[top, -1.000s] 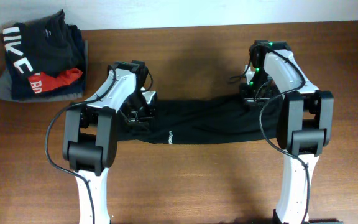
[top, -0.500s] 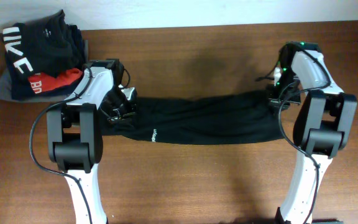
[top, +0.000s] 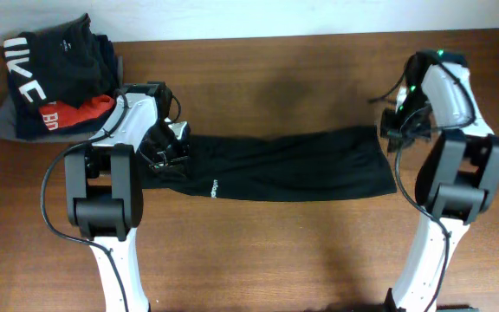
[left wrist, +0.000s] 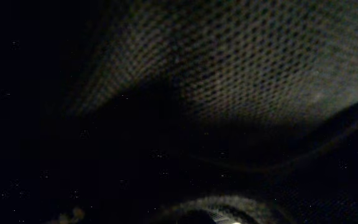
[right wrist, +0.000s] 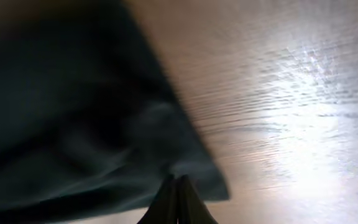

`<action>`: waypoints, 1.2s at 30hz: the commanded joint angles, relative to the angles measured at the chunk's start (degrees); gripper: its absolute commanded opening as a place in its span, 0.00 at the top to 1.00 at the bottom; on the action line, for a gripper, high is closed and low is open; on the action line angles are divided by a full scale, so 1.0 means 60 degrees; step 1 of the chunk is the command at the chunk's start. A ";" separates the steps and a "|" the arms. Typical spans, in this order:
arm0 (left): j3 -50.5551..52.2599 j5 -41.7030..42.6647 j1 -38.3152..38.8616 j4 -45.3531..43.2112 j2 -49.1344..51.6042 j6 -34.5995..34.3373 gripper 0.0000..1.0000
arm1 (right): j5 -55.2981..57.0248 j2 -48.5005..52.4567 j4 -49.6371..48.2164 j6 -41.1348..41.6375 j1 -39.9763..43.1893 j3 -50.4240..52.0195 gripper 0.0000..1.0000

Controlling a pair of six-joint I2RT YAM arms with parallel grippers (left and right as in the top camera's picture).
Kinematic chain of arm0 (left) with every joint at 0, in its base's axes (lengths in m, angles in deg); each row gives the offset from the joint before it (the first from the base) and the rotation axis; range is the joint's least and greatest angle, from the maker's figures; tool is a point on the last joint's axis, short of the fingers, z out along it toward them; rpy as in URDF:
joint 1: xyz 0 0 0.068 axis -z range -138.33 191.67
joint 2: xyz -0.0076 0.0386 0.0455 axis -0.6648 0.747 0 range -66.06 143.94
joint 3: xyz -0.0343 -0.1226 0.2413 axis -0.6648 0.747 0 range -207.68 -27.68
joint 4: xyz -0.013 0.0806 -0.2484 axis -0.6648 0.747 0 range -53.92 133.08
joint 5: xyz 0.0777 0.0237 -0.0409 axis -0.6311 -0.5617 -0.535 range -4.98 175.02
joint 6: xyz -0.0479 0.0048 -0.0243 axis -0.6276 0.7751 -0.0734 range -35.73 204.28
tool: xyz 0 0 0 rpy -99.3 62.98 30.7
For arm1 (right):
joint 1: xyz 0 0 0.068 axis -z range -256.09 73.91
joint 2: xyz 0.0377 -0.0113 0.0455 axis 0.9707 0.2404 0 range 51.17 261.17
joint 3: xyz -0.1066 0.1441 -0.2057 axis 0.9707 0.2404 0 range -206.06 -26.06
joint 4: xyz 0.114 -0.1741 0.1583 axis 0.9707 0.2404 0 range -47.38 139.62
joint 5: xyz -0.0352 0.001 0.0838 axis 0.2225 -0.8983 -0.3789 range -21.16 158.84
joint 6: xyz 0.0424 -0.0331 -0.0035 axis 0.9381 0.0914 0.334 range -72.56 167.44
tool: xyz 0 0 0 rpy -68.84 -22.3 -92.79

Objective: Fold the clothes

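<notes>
Beyond the near edge of the tabletop (top: 267, 251) we see the black garment (top: 293, 165) drawn out in a long flat band across the middle. It runs left to right, with small white lettering (top: 214, 186) towards its left end. The left claw (top: 167, 152) sits on that left end; its own camera shows only dark mesh, so we cannot tell its grip. The right claw (right wrist: 174, 186) is clenched, tips empty near the garment's far-right corner. A pile of folded garments (top: 55, 78) lies in the far-left corner.

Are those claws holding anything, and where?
The right gripper looks shut but empty by the black garment, at its right-end corner. The left gripper sits on its left end; whether it grips cannot be told.
</notes>
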 commanded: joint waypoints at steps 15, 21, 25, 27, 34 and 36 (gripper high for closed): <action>0.0175 -0.0543 -0.0069 -0.0106 0.0022 0.0084 0.98 | -0.2259 -0.0495 -0.1821 -0.0539 -0.1428 0.1625 0.96; 0.0175 -0.0543 -0.0069 -0.0106 0.0022 0.0084 0.98 | -0.2251 -0.0495 -0.2641 -0.0554 -0.1341 0.2444 0.96; 0.0175 -0.0543 -0.0069 -0.0106 0.0022 0.0084 0.98 | -0.2040 -0.0492 -0.3093 -0.0554 -0.1158 0.2878 0.96; 0.0175 -0.0546 -0.0073 -0.0106 0.0022 0.0084 0.98 | -0.1552 -0.0492 -0.3166 -0.0550 -0.1071 0.3045 0.96; 0.0175 -0.0546 -0.0073 -0.0109 0.0022 0.0084 0.98 | -0.0452 -0.0488 -0.2925 -0.0550 -0.0721 0.3187 0.96; 0.0175 -0.0652 -0.0073 -0.0106 0.0022 0.0084 0.98 | -0.0419 -0.0488 -0.2827 -0.0546 -0.0572 0.3187 0.96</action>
